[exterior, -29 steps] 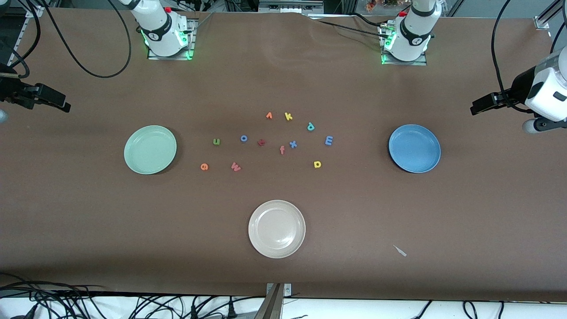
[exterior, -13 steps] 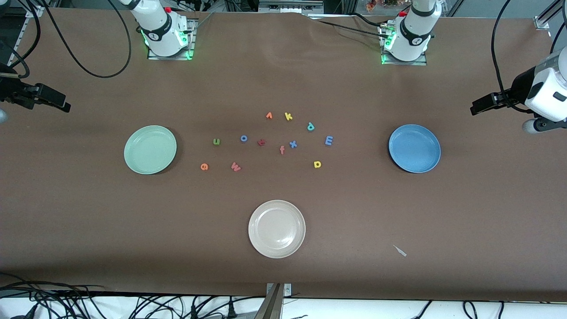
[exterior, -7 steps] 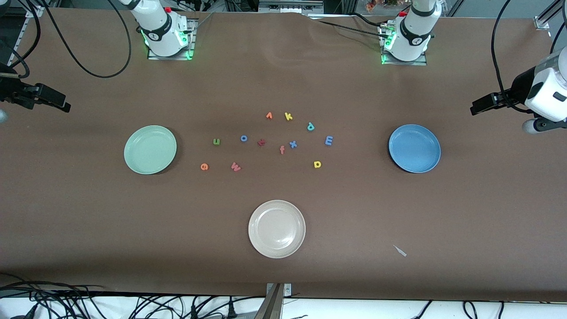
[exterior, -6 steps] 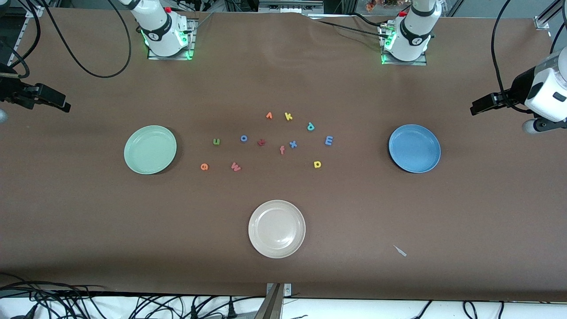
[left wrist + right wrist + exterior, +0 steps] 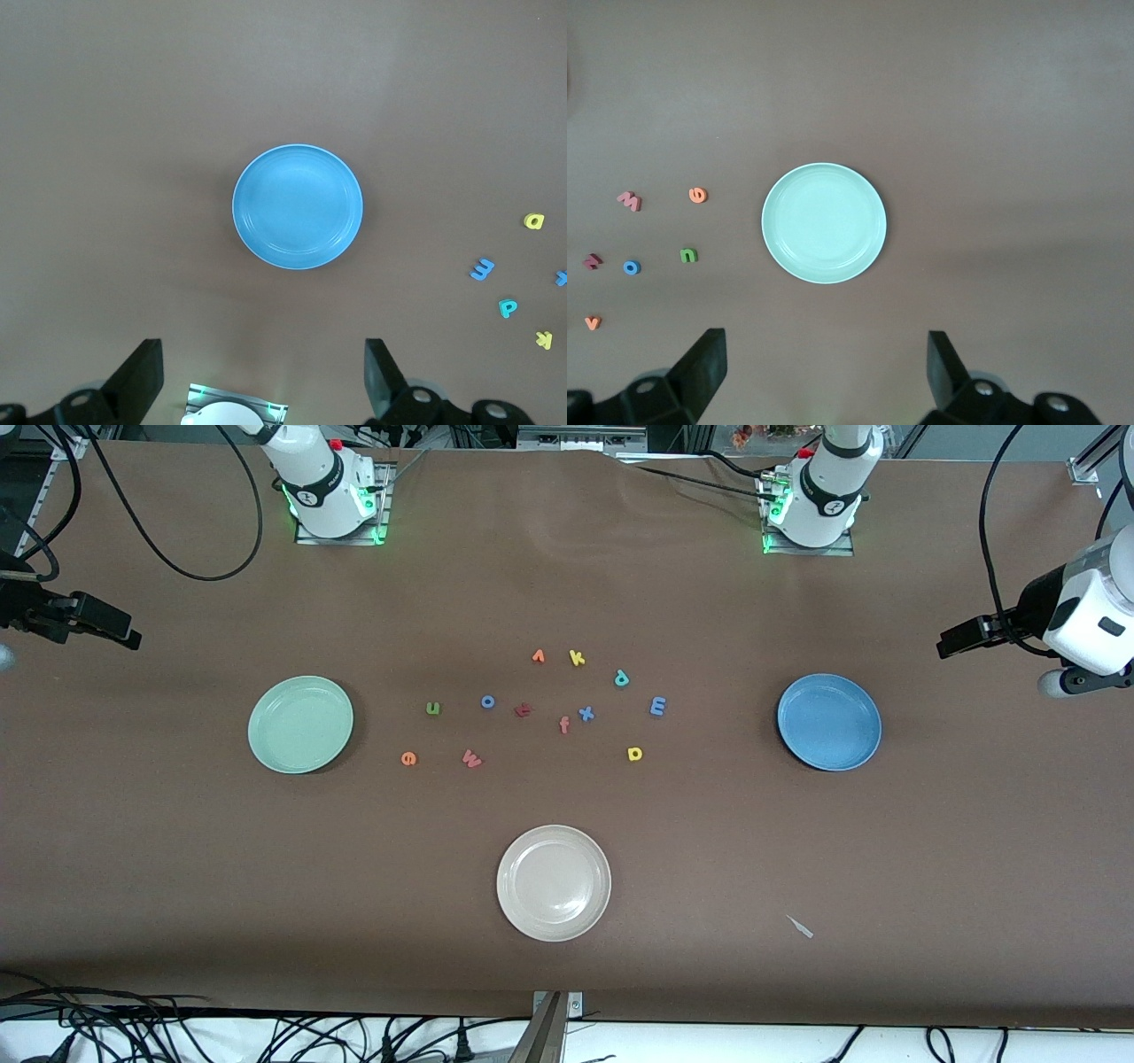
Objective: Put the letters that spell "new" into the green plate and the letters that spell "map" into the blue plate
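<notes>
Our left gripper [image 5: 261,381] and right gripper [image 5: 824,376] hang released, and we risk grabbing the yellow k [image 5: 577,658] instead of the a [image 5: 634,754], both being yellow.

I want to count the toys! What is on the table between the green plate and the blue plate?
In the front view, twelve tiny foam letters lie scattered on the brown table between the round mint-green plate and the round blue plate.

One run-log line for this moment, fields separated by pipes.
stage: not started | letters: loose on table between plates | green plate: empty | blue plate: empty | left hand: open | right hand: open
</notes>
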